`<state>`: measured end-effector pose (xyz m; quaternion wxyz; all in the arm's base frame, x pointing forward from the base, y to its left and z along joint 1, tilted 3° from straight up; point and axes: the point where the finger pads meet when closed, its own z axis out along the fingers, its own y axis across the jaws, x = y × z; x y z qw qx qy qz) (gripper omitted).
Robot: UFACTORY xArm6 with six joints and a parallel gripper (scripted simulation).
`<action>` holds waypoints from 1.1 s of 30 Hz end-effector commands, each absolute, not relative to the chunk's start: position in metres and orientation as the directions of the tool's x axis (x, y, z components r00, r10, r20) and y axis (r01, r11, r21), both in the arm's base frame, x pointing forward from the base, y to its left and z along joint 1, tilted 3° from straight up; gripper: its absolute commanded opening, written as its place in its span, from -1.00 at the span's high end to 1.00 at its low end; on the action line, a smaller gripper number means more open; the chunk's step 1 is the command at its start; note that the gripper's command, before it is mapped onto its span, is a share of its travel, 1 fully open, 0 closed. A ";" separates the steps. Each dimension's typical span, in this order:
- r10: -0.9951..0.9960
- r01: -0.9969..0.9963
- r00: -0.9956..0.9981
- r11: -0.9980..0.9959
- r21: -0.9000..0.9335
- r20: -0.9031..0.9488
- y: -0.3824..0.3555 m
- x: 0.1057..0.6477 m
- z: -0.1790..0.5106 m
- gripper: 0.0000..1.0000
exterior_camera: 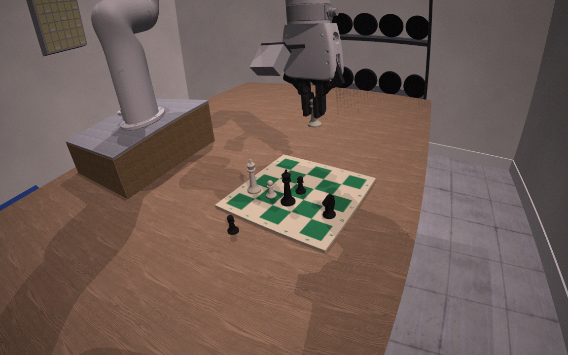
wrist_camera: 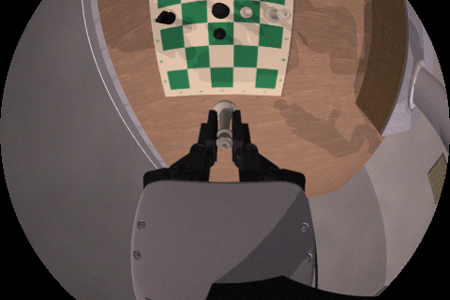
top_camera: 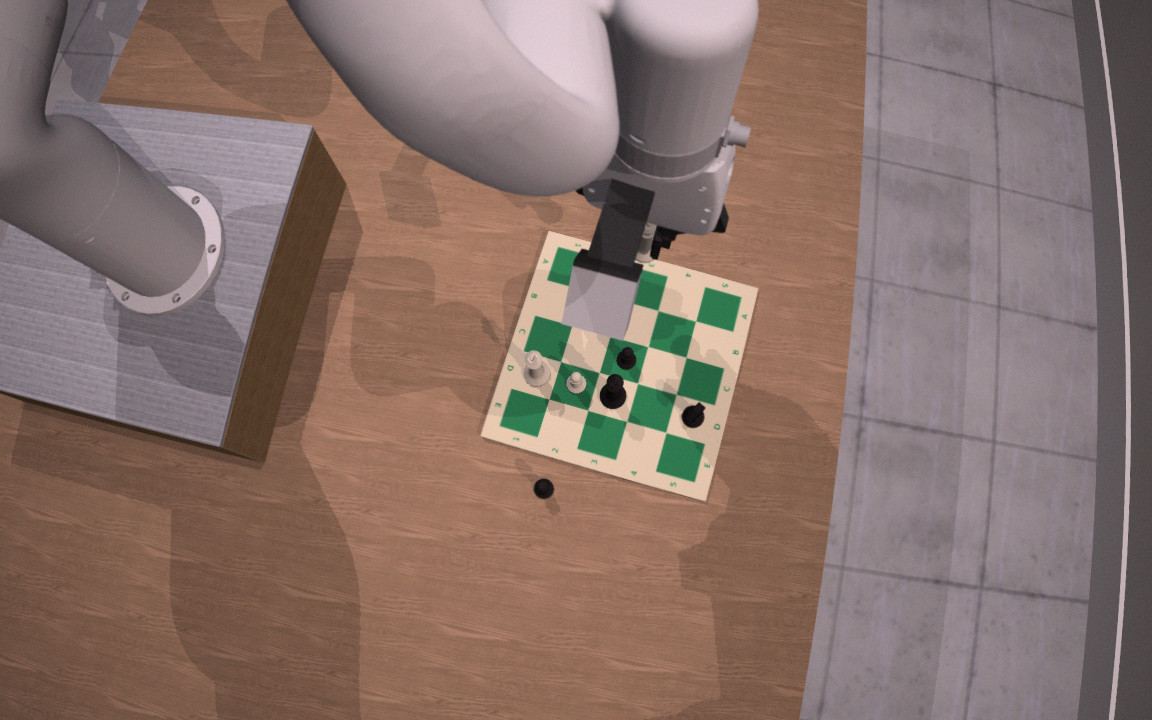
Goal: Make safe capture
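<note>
My gripper point(top_camera: 647, 241) point(exterior_camera: 314, 108) point(wrist_camera: 224, 121) is shut on a white chess piece point(exterior_camera: 314, 122) point(wrist_camera: 224, 108) and holds it high in the air, over the far A-side edge of the green and cream board point(top_camera: 744, 340) point(exterior_camera: 356, 181) point(wrist_camera: 221, 77). Only the piece's round base shows below the fingers. On the board stand a white king point(top_camera: 534, 365) point(exterior_camera: 251, 176) point(wrist_camera: 276, 14), a white pawn point(top_camera: 575, 383) point(exterior_camera: 270, 189) point(wrist_camera: 247, 11), a black king point(top_camera: 612, 390) point(exterior_camera: 286, 189) point(wrist_camera: 217, 10), a black pawn point(top_camera: 625, 358) point(exterior_camera: 300, 185) point(wrist_camera: 219, 34) and a black knight point(top_camera: 694, 414) point(exterior_camera: 329, 205) point(wrist_camera: 165, 18), all upright. Another black pawn point(top_camera: 543, 488) point(exterior_camera: 232, 225) stands upright on the table beside the board's E edge.
The arm's pedestal block point(top_camera: 141, 268) point(exterior_camera: 145, 136) stands on the table left of the board. A rack of black discs point(exterior_camera: 383, 53) stands behind the table's far end. The table's edge runs close along the right of the board.
</note>
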<state>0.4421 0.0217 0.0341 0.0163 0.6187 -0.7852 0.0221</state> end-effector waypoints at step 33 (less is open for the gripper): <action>-0.973 -0.974 -0.226 0.225 -0.012 0.054 0.020 0.451 -0.047 1.00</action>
